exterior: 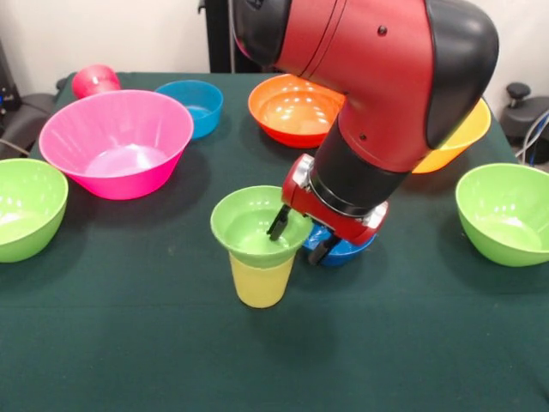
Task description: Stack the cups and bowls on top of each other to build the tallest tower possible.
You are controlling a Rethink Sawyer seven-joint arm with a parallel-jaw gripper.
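Hand (298,236) straddles green bowl (257,227) rim atop yellow cup (262,281).

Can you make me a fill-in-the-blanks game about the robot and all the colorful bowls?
1. The small green bowl sits on top of a ____ cup.
2. The biggest bowl on the table is ____.
3. The gripper has one finger inside the small ____ bowl.
4. Behind the pink bowl lies a ____ cup.

Missing words: yellow; pink; green; red

Green-clothed table (129,343) | carried: pink bowl (117,142) far left, lime bowls (26,206) (506,212) at both edges, orange bowl (296,109) far, yellow cup (262,279) near centre
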